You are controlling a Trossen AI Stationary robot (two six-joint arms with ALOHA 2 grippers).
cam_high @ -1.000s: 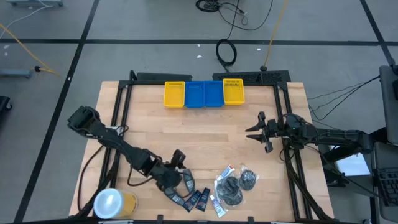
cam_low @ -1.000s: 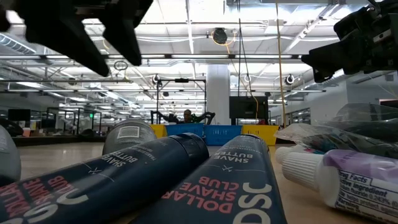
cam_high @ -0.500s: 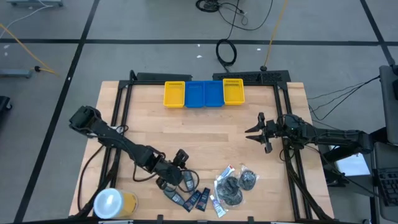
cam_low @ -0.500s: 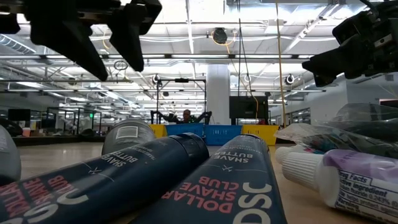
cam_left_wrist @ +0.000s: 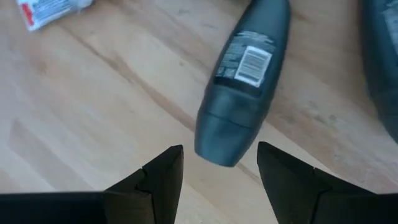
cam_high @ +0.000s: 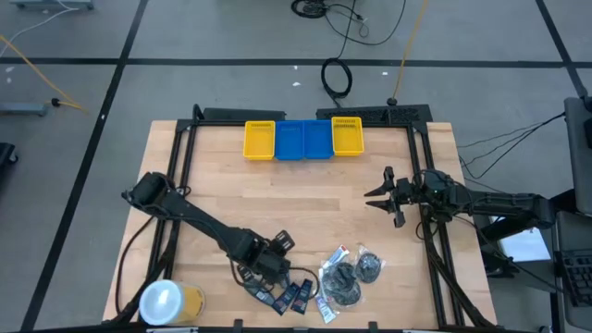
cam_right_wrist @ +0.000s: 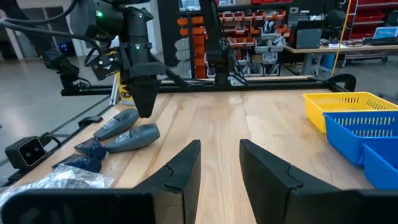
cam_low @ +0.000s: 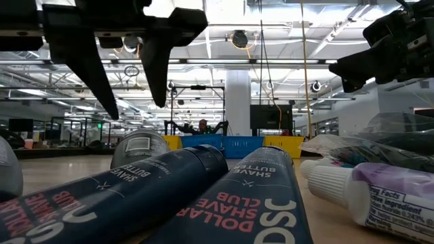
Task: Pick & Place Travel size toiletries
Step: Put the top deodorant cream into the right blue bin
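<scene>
The travel size toiletries lie in a cluster near the table's front edge. They are dark grey bottles (cam_high: pixel 254 282), navy packets (cam_high: pixel 289 296), two white tubes (cam_high: pixel 321 303) and clear pouches (cam_high: pixel 344 280). My left gripper (cam_high: pixel 268 262) hangs open just above one dark grey bottle (cam_left_wrist: pixel 242 81), pointing steeply down. Its fingers stand on either side of the bottle's rounded end without touching it. That bottle lies flat on its side on the wood. My right gripper (cam_high: pixel 384 195) waits open and level at the table's right side.
Yellow and blue trays (cam_high: pixel 303 139) stand at the table's far edge. A large white-topped yellow container (cam_high: pixel 166 302) sits at the near left corner. Bare wood lies between the trays and the cluster. A black frame rail (cam_high: pixel 425 240) runs along the right side.
My left gripper has moved a little down, over the dark grey bottles. It has tipped to point more steeply down and has rolled at the wrist. Its fingers have stayed open. The toiletries have not moved.
</scene>
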